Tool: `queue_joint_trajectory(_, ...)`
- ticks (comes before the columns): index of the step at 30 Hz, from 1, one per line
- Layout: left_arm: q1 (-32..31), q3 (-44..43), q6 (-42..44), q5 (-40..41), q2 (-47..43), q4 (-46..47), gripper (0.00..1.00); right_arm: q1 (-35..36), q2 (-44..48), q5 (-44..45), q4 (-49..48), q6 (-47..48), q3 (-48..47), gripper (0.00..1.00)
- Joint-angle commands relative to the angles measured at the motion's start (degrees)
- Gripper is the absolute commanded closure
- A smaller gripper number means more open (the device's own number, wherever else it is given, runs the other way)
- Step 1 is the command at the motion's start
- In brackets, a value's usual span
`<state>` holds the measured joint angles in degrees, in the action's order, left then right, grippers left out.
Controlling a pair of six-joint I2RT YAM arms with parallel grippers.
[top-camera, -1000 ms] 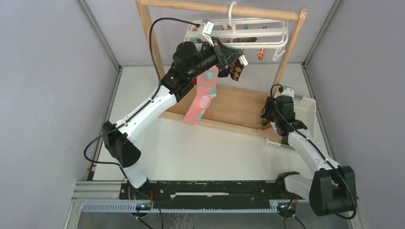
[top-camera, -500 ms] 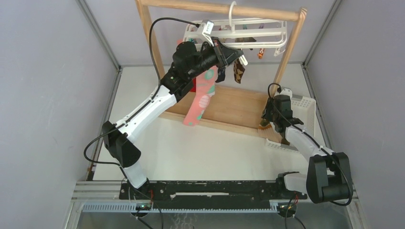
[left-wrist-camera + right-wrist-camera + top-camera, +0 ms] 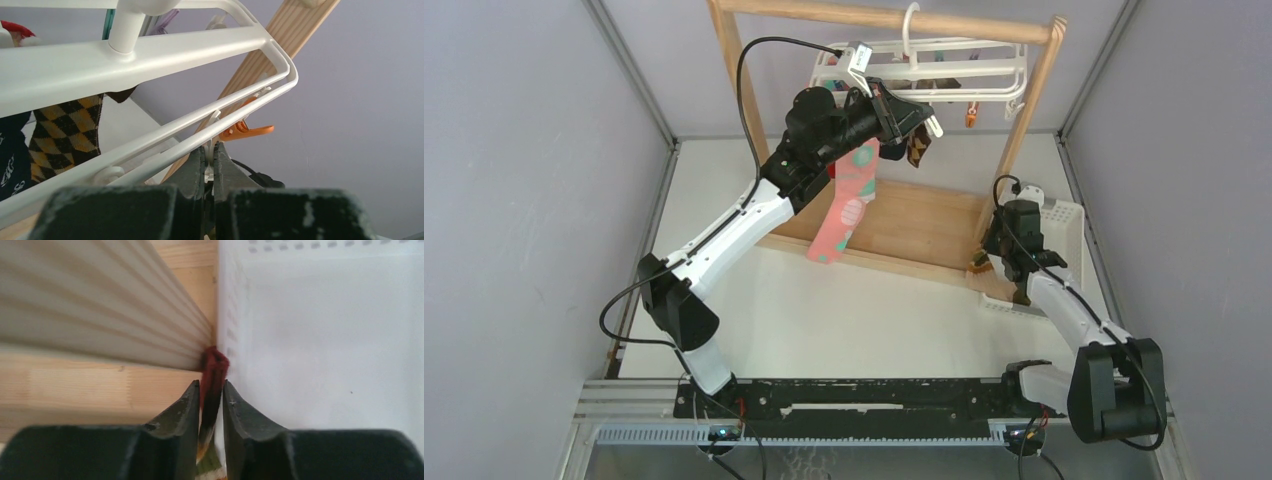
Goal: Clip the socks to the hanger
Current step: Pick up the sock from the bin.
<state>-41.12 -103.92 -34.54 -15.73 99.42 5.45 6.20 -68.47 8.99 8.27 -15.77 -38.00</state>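
The white hanger (image 3: 924, 72) hangs by its hook from the wooden rack. My left gripper (image 3: 929, 124) is raised to its front rail, shut on a small white clip (image 3: 209, 157) under the rail (image 3: 150, 47). A pink sock with teal dots (image 3: 849, 200) hangs below that arm. A brown checked sock (image 3: 65, 127) and a dark sock (image 3: 11, 150) dangle from the frame. My right gripper (image 3: 211, 385) is low between the rack's base and the white basket, shut on a red, brown and cream striped sock (image 3: 214, 364) wedged there. That striped sock (image 3: 975, 266) barely shows in the top view.
The tall wooden rack (image 3: 884, 15) stands on a wooden base board (image 3: 914, 225). A white slatted basket (image 3: 1064, 215) sits right of it, against the board. An orange clip (image 3: 247, 131) hangs at the hanger's right end. Grey walls close in both sides.
The right gripper's jaws have closed from wide open onto the striped sock, and that arm has shifted slightly right. The left arm has stayed at the hanger, still shut.
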Motion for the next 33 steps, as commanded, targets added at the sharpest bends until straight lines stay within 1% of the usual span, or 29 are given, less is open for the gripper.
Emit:
queue_joint_trajectory(1,-0.19,0.67,0.22,-1.58,-2.30,0.17,1.00,0.86,4.41,-1.67,-2.61,-0.60,-0.89,0.65)
queue_joint_trajectory(4,-0.23,0.65,0.23,-1.58,-2.30,0.17,1.00,0.92,4.45,-2.27,-2.72,-0.62,-0.88,0.68)
queue_joint_trajectory(6,-0.25,0.65,0.25,-1.72,-2.32,0.17,1.00,0.92,3.87,-2.83,-2.95,-0.67,-0.89,0.76)
queue_joint_trajectory(7,-0.21,0.65,0.31,-1.68,-2.30,0.17,1.00,0.92,3.44,-3.07,-3.11,-0.74,-0.93,0.77)
queue_joint_trajectory(9,-0.19,0.65,0.40,-1.68,-2.37,0.17,1.00,0.92,2.59,-3.50,-3.30,-0.93,-0.86,0.74)
queue_joint_trajectory(11,-0.23,0.65,0.44,-1.63,-2.35,-0.03,1.00,0.97,1.73,-3.84,-3.55,-1.02,-0.91,0.67)
queue_joint_trajectory(13,-0.15,0.65,0.53,-1.51,-2.39,0.00,1.00,1.02,0.98,-4.14,-3.67,-1.11,-0.90,0.62)
queue_joint_trajectory(17,-0.23,0.65,0.56,-1.66,-2.27,-0.02,1.00,1.10,-0.04,-4.12,-3.70,-1.20,-0.93,0.59)
queue_joint_trajectory(27,-0.15,0.69,0.47,-1.78,-2.46,0.08,1.00,1.06,-3.13,-4.08,-4.94,-1.26,-0.92,0.59)
queue_joint_trajectory(28,-0.17,0.65,0.50,-1.78,-2.55,0.04,1.00,1.02,-3.47,-4.22,-5.15,-1.27,-0.92,0.61)
queue_joint_trajectory(30,-0.13,0.65,0.52,-1.89,-2.59,0.08,1.00,0.92,-3.47,-4.19,-5.28,-1.29,-0.93,0.71)
queue_joint_trajectory(32,-0.17,0.65,0.53,-1.94,-2.61,0.08,1.00,0.92,-2.76,-4.05,-5.14,-1.29,-0.89,0.85)
queue_joint_trajectory(33,-0.15,0.58,0.53,-1.94,-2.57,0.04,1.00,0.92,-2.05,-3.82,-4.85,-1.24,-0.89,0.94)
